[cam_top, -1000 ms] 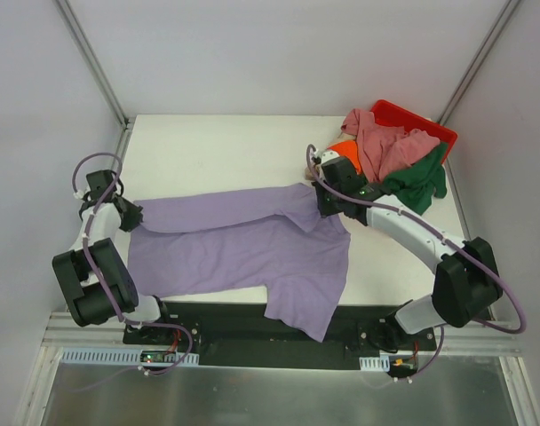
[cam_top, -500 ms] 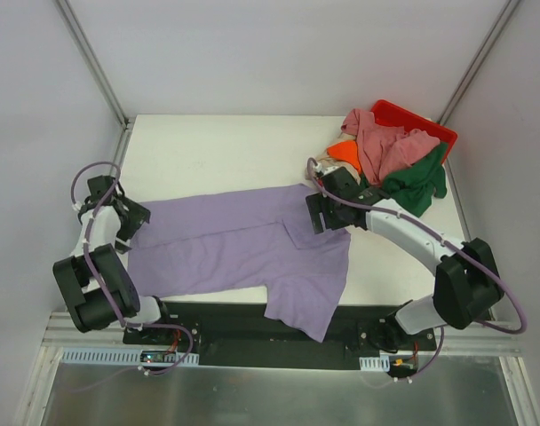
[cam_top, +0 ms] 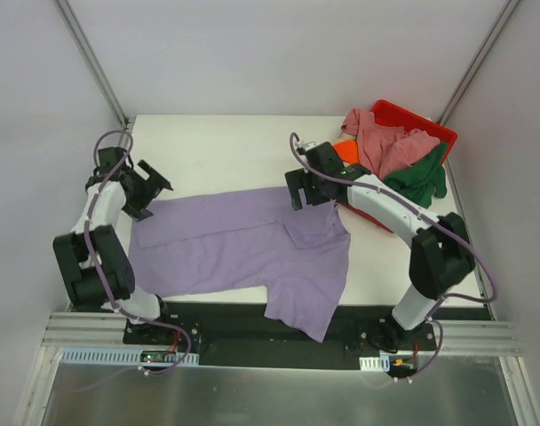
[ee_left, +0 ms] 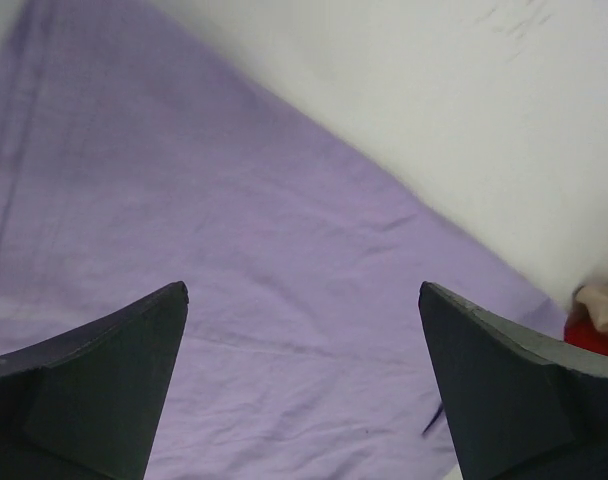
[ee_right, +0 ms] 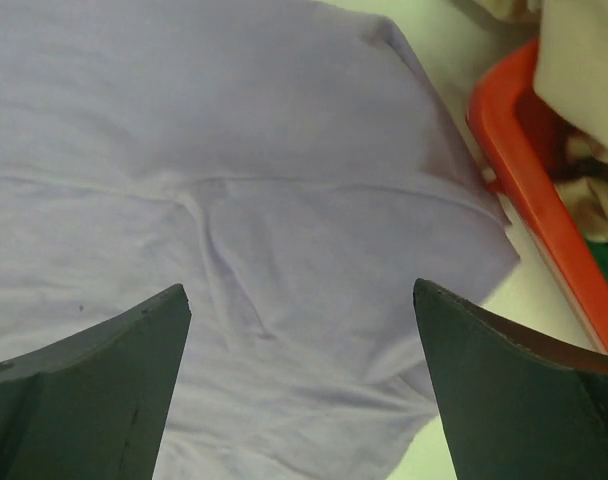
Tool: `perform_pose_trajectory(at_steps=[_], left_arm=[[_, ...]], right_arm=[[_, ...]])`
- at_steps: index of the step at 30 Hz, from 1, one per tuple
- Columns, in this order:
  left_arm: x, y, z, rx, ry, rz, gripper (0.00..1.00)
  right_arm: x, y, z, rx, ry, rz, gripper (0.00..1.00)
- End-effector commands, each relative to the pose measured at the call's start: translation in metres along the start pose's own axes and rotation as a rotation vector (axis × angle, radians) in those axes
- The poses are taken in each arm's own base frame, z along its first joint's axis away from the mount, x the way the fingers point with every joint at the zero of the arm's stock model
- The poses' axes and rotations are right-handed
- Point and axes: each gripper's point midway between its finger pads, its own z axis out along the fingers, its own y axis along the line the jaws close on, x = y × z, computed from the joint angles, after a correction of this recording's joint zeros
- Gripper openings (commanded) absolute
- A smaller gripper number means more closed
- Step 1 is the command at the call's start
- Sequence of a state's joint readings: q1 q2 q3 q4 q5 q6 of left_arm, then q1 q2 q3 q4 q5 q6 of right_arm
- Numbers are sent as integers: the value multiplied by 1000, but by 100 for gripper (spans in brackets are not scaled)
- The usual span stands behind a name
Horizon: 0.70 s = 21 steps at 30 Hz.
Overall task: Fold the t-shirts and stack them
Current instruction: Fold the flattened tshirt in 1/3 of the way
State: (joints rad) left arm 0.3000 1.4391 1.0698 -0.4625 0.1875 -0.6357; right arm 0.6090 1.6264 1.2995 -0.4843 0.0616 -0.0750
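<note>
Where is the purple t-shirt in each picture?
Top external: lavender t-shirt spread across the middle of the white table, between both arms.
Left wrist: lavender t-shirt fills the left and bottom.
Right wrist: lavender t-shirt fills most of it, left of the red bin.
Shared landmark: the white table along the shirt's edge.

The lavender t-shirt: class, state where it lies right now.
In the top view, the lavender t-shirt lies spread across the near half of the table between the left claw and right claw, one end draping over the near edge.
</note>
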Motion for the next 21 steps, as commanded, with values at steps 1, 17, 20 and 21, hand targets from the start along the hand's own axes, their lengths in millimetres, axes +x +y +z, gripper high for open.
perform_pose_trajectory(at_steps=[1,17,20,21], left_arm=[[25,2,38,23,173,28,99],[-2,75,89,-98,233,-122,99],[-17,75,89,-84,210,-125,99],[-22,75,89,-83,199,-123,99]], right_arm=[[-16,-13,21,48,14,24,96],[1,-19,64,-135,42,185,96],[4,-15,74,-144,72,183,96],[5,-14,78,-140,79,177,96]])
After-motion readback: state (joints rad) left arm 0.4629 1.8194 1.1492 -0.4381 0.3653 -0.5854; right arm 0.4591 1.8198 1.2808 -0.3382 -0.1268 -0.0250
